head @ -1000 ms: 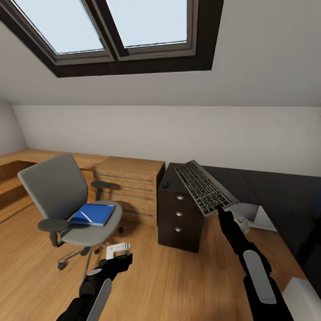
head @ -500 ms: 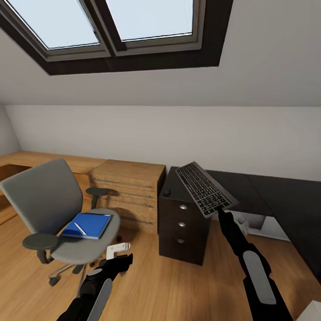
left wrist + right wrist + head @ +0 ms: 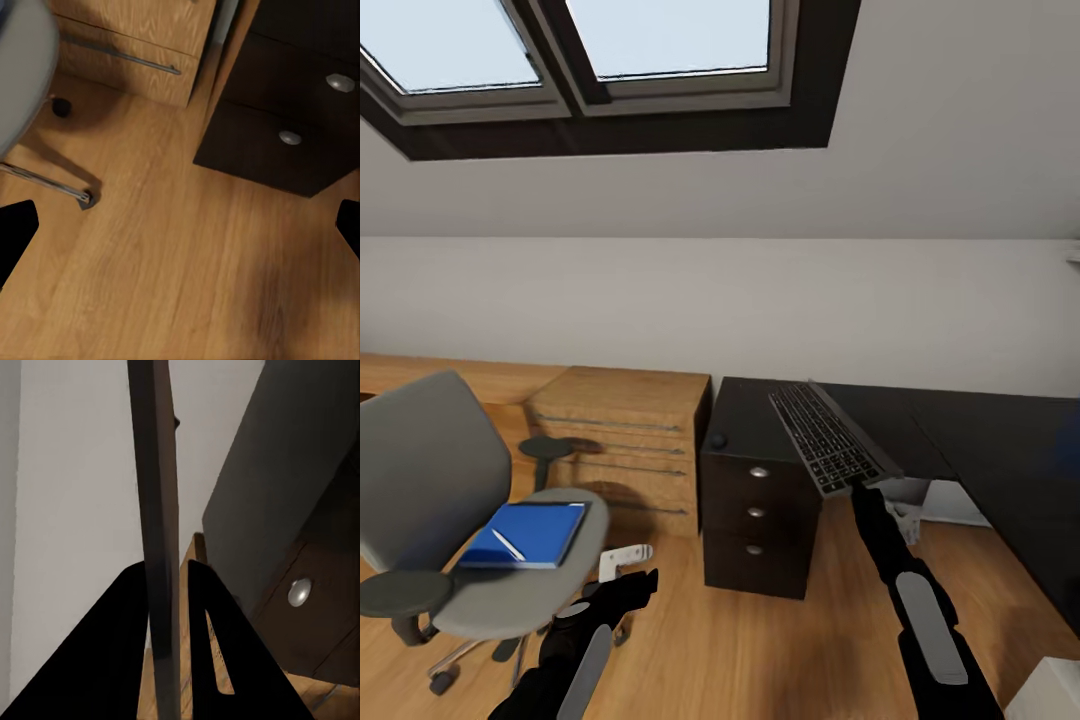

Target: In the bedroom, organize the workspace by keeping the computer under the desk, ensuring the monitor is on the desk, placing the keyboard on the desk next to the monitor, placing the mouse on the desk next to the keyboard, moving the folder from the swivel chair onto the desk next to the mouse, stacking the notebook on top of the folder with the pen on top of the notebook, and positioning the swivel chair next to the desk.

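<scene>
— Keyboard [image 3: 833, 440]: location and holder?
— Held aloft by its near edge, tilted, above the desk [image 3: 980, 440] end over the black drawer unit [image 3: 755, 520]. Right gripper [image 3: 857, 488] pinches it, arm reaching forward and upward; in the right wrist view the fingers [image 3: 120, 645] clamp the slim edge [image 3: 157, 532].
— Left gripper [image 3: 645, 580]?
— Low over the wooden floor [image 3: 180, 277], fingers spread wide, nothing between them.
— Surroundings?
— Mouse [image 3: 717, 440] on the desk's corner. Swivel chair [image 3: 440, 500] stands left, carrying a blue folder [image 3: 525, 533] with pen [image 3: 509, 545] on top. Wooden chest [image 3: 620, 440] sits between chair and desk.
</scene>
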Controlling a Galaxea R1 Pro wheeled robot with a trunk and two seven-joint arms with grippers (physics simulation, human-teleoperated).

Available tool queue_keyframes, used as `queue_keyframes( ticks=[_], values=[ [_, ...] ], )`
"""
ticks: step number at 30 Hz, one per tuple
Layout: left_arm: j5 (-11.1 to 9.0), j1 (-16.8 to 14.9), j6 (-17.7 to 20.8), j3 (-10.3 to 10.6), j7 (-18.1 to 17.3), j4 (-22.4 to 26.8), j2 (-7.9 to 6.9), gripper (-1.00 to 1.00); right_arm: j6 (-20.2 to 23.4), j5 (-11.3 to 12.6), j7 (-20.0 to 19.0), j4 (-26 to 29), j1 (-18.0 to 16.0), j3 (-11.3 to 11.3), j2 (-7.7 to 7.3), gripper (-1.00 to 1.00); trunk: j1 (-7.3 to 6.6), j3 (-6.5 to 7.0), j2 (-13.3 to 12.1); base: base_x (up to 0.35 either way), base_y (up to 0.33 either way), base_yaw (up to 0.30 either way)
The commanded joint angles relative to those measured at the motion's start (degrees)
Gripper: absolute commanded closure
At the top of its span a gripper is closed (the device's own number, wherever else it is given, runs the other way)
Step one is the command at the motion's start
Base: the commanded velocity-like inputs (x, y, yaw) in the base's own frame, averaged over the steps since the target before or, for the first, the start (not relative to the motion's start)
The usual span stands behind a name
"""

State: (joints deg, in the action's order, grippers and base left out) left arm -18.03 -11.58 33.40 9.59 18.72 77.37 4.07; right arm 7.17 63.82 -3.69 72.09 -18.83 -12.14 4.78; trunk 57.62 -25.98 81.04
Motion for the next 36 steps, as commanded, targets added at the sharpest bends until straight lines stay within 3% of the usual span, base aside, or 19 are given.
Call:
queue_keyframes(
  ticks=[1,3,4,5,9,17,26,36],
  values=[
    [-0.60,-0.03,0.09,0.08,0.53,0.13,-0.03,-1.00,-0.44,1.13,-0.44,-1.79,-0.06,-0.19,1.10,1.00,0.01,-0.06,0.04,0.225,0.261,-0.256],
    [-0.57,-0.03,0.09,0.08,0.53,0.14,-0.03,-1.00,-1.58,4.33,-0.44,-2.25,-0.06,-0.22,1.42,1.00,0.01,-0.06,0.04,0.245,0.246,-0.256],
    [-0.58,-0.03,0.08,0.08,0.53,0.14,-0.03,-1.00,-2.23,11.45,-0.44,-4.27,-0.06,-0.05,1.46,1.00,0.01,-0.06,0.04,0.270,0.149,-0.211],
    [-0.59,-0.03,0.08,0.08,0.53,0.14,-0.03,-1.00,-2.25,11.93,-0.47,-4.51,-0.06,-0.03,1.47,1.00,0.01,-0.06,0.04,0.270,0.135,-0.142],
    [-0.56,-0.03,0.08,0.08,0.53,0.15,-0.03,-1.00,-2.72,12.77,-0.67,-4.83,-0.06,-0.07,1.54,1.00,0.01,-0.06,0.04,0.269,0.183,-0.053],
    [-0.56,-0.03,0.17,0.17,0.53,0.15,-0.03,-1.00,-2.76,17.02,-0.67,-4.84,-0.06,-0.05,1.18,1.00,0.01,-0.06,0.04,0.131,0.109,-0.005],
    [-0.52,-0.03,0.17,0.17,0.40,0.15,-0.03,-1.00,-3.06,17.47,-0.83,-4.86,-0.06,0.17,1.54,1.00,0.01,-0.06,0.04,0.007,0.003,0.000],
    [-0.51,-0.03,0.17,0.34,0.32,0.15,-0.01,-1.00,-2.96,17.42,-0.53,-5.01,-0.06,0.23,1.55,1.00,0.01,-0.06,0.04,0.205,0.000,0.000]
  ],
)
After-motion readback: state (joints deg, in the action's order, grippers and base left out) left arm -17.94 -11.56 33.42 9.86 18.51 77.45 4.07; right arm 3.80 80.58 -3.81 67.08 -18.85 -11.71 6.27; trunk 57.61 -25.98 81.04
